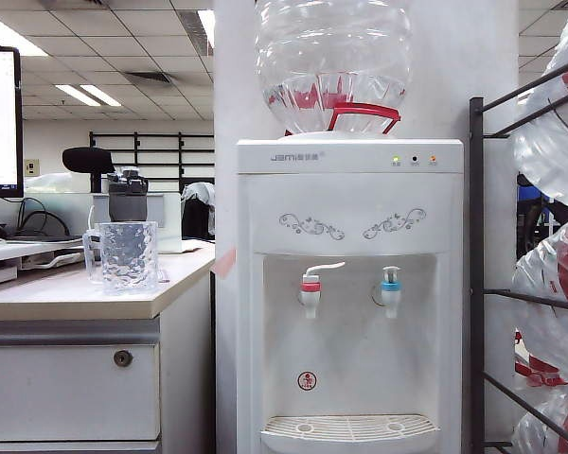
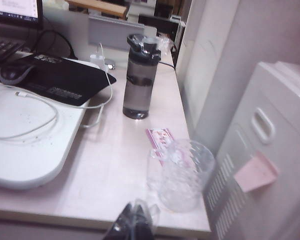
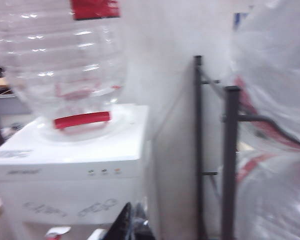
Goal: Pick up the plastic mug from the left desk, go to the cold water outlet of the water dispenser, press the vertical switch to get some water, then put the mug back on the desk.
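We find the left gripper (image 2: 135, 225) closed and empty, fingertips together, held in the air in front of the left desk (image 2: 115, 170), short of the plastic mug (image 2: 182, 177) and not touching it. The right gripper (image 3: 132, 225) shows only as a dark tip low in the right wrist view, in front of the water dispenser (image 3: 70, 165); its jaws are closed and empty. Neither gripper appears in the exterior view.

The mug stands upright near the desk's front right corner, handle side toward the desk's interior per the exterior view. It looks empty. Behind it stands a dark grey bottle (image 2: 139, 75), upright, apart from the mug. A small pink-printed card (image 2: 160, 140) lies flat between bottle and mug, partly seen through the mug wall. Further left on the desk: black mouse pad (image 2: 60, 75), white cable (image 2: 50, 105), white tray (image 2: 25, 140).

Dispenser stands immediately right of the desk, w/ a clear water jug (image 1: 333, 61) inverted on top. The cold water outlet (image 1: 390, 288), blue collar, is the right-hand tap; its vertical switch (image 1: 390, 274) stands upright above the collar. The red-collared tap (image 1: 312, 284) sits to its left. Drip tray (image 1: 350, 430) below both. A pink note (image 2: 255, 172) is stuck to the dispenser's side panel. Dark metal rack (image 1: 478, 274) w/ spare jugs stands right of the dispenser.
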### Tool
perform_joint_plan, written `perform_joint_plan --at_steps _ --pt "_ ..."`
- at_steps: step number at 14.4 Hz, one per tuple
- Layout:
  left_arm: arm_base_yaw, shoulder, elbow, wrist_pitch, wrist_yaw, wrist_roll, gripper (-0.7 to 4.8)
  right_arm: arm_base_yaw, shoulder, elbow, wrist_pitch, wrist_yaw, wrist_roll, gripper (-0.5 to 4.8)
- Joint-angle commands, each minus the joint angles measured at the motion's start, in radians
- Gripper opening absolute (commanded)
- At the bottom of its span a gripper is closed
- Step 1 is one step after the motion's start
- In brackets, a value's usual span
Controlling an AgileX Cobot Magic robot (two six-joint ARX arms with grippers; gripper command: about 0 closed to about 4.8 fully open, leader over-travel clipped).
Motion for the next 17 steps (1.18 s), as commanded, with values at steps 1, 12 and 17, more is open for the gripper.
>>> perform_joint_plan --at_steps 1,12,17 --pt "-0.001 0.169 0.008 0.172 0.005 0.000 -0.03 0.002 0.013 0.013 0.035 -0.006 0.004 -0.05" --pt "-0.108 0.900 0.262 0.521 -0.126 0.031 4.62 0.002 0.013 0.011 -0.007 -0.032 0.003 -0.05" --pt "-0.107 1.096 0.385 0.568 -0.158 0.026 4.62 0.002 0.014 0.011 -0.024 -0.032 0.003 -0.05"
